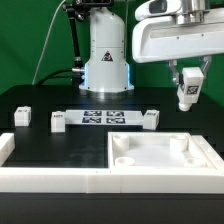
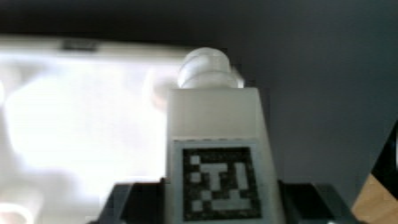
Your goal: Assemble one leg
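A: How does the gripper stand?

B: Narrow, clamped on the leg. In the wrist view the dark fingers press the peg's two sides near its tagged end.

A: And the leg itself?

B: It is a smooth white plastic cuboid with square edges. A black-and-white tag sits on its face, and a rounded, narrower stub sits at the far end. It hangs nearly upright in the air, touching nothing but the fingers, on the exterior view's right.

A: What lies under it?

B: The matte black table. Nearer the camera lies the large white panel, flat, with a raised rim and round holes at its corners. The wrist view shows a blurred white surface behind the leg; I cannot tell for certain that it is the panel.

A: What else is there further out?

B: The marker board lies flat mid-table. Three loose white pegs sit in its row: one just beside its end and two toward the exterior view's left. A white rail runs along the front edge and turns up the left side.

A: Is there open room?

B: There is bare black table around the held leg, between the panel's back edge and the arm base.
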`<state>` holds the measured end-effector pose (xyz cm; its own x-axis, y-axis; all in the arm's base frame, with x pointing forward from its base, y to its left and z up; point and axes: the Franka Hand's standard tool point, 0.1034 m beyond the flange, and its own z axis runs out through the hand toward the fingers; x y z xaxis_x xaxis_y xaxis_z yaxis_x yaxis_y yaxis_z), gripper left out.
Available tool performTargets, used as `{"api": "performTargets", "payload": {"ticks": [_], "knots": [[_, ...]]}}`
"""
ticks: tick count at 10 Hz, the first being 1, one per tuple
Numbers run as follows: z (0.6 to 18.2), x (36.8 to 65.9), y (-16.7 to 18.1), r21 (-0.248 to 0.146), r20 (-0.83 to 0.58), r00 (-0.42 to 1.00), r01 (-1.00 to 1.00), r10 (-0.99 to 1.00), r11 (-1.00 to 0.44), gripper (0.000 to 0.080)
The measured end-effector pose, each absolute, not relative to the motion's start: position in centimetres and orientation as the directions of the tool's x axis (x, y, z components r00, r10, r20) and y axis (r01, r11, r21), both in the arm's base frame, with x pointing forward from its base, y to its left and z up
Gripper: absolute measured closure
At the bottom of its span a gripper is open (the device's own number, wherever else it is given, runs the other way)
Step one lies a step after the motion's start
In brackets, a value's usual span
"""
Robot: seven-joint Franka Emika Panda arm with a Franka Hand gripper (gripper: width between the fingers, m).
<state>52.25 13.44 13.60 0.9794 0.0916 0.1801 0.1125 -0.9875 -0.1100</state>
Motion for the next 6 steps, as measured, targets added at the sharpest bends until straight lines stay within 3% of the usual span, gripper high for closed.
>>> {"api": "performTargets", "payload": {"ticks": [3, 6], "knots": [[12.4, 56.8, 13.6, -0.119, 0.217, 0.971, 0.132, 0.104, -0.984, 0.0508], [12.6, 57.6, 13.7, -0.116, 0.273, 0.956, 0.141, 0.105, -0.983, 0.0508]]}}
